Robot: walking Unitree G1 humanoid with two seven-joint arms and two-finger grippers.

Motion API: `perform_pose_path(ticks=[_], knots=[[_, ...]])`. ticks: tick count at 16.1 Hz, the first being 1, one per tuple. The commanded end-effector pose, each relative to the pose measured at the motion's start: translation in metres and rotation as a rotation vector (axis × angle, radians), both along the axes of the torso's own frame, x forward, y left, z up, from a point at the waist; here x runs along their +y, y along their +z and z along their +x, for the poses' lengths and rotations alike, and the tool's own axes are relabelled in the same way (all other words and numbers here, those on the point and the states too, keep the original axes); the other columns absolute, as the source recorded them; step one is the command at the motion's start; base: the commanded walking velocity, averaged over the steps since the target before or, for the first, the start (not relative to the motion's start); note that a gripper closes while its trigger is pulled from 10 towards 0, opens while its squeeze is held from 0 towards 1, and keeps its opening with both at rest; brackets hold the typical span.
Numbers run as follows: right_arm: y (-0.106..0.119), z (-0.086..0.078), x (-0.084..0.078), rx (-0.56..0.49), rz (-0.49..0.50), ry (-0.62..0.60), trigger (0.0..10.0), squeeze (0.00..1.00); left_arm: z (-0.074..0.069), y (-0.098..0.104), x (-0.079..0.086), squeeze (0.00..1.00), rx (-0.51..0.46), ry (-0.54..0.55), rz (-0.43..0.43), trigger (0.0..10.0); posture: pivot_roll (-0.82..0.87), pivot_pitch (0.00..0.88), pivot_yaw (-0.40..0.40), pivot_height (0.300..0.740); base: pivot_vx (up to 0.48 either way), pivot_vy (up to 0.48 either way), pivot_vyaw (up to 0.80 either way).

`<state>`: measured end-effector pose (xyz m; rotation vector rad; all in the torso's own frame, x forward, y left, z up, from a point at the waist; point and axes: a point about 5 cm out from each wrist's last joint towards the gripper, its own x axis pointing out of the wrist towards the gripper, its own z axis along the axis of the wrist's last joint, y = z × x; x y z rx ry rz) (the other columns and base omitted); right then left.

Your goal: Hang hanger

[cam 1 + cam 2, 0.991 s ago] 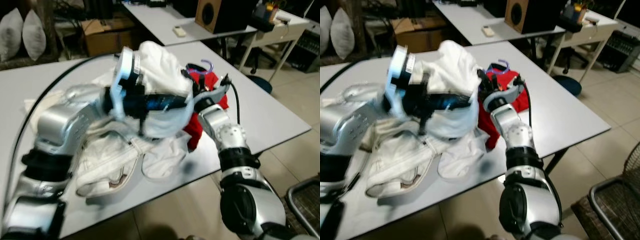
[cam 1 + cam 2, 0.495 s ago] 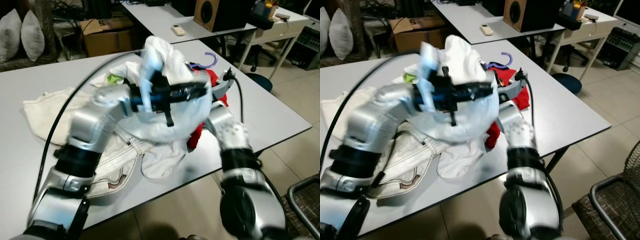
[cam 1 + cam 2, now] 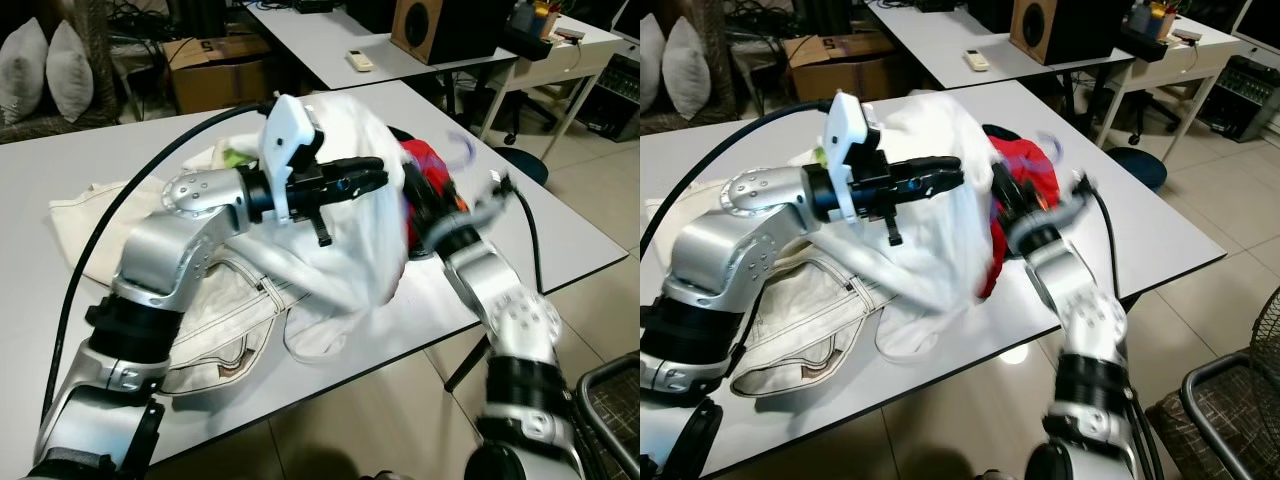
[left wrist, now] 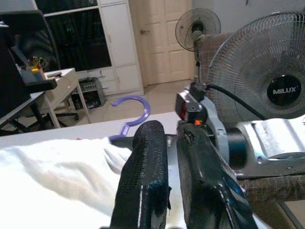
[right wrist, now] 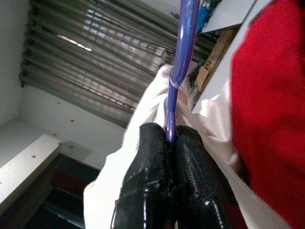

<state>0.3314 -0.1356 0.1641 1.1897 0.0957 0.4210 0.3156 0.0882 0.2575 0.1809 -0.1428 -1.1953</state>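
A cream garment [image 3: 215, 330] is spread near the front edge of the tabletop [image 3: 560, 230]. Above it, a white cloth [image 3: 350, 240] is bunched up behind the left claw [image 3: 375, 178], whose black fingers [image 4: 147, 171] are pressed together with nothing between them. Just to the right, a red garment [image 3: 1025, 170] is bunched beside the white cloth. The stem of a purple hanger [image 5: 183, 52] is pinched between the closed fingers of the right claw [image 5: 170, 138], and its hook [image 4: 133, 107] is held up over the red garment, toward the right edge. A speaker [image 3: 430, 28] is set on a far table
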Motion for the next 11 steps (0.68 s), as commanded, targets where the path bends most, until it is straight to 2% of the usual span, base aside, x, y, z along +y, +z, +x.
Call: perform_pose_path(ticks=[1, 4, 6, 7, 8, 9, 11], knots=[[0.008, -0.002, -0.002, -0.029, -0.012, 0.0, 10.0, 0.0, -0.004, 0.006, 0.002, 1.0, 0.001, -0.011, -0.029, 10.0, -0.16, 0.0, 0.012, 0.74, 0.0, 0.0, 0.0], [0.012, -0.003, -0.004, -0.029, 0.011, -0.007, 10.0, 0.0, -0.014, 0.02, 0.012, 1.0, 0.014, -0.04, -0.132, 10.0, -0.15, 0.0, 0.01, 0.74, 0.0, 0.0, 0.65], [0.014, -0.004, -0.003, -0.037, 0.009, 0.006, 10.0, 0.0, -0.014, 0.024, 0.021, 1.0, -0.013, 0.021, -0.171, 10.0, -0.15, 0.0, 0.017, 0.74, 0.0, 0.0, 0.77], [0.026, -0.01, -0.002, -0.101, 0.009, 0.038, 10.0, 0.0, -0.002, 0.024, 0.039, 1.0, -0.017, 0.199, -0.21, 10.0, -0.15, 0.0, 0.025, 0.74, 0.0, 0.0, 0.77], [0.04, -0.018, -0.004, -0.17, 0.012, 0.069, 10.0, 0.0, 0.006, 0.017, 0.062, 1.0, -0.022, 0.39, -0.19, 10.0, -0.14, 0.0, 0.034, 0.74, 0.0, 0.0, 0.77], [0.05, -0.026, -0.006, -0.213, 0.021, 0.094, 10.0, 0.0, 0.006, 0.009, 0.08, 1.0, -0.01, 0.506, -0.158, 10.0, -0.14, 0.0, 0.036, 0.74, 0.0, 0.0, 0.77], [0.074, -0.045, -0.008, -0.298, 0.026, 0.139, 10.0, 0.0, -0.012, -0.007, 0.112, 1.0, 0.022, 0.624, -0.091, 10.0, -0.13, 0.0, 0.019, 0.74, 0.0, 0.0, 0.77]])
